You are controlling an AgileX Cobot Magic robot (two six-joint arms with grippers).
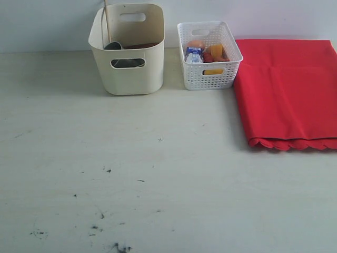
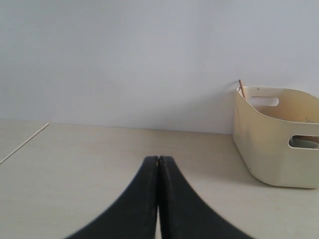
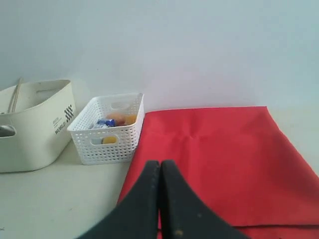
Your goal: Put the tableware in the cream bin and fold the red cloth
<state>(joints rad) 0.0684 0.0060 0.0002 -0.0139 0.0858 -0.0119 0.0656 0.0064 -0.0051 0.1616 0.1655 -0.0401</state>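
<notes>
Holding nothing, my left fingers (image 2: 144,199) and right fingers (image 3: 174,204) are pressed shut, since the work looks done: chopsticks (image 1: 107,23) lean inside the cream bin (image 1: 131,81), probably with the cup (image 1: 112,46) beneath, and the red cloth (image 1: 287,89) lies doubled, scalloped edges stacked, beside the white basket (image 1: 210,80).

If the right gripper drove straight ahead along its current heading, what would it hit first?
Either the red cloth or the wall: the shut right gripper points across the cloth, with the white lattice basket off to the side. If its path runs level, it may clear the cloth and reach the wall; height is unclear.
</notes>
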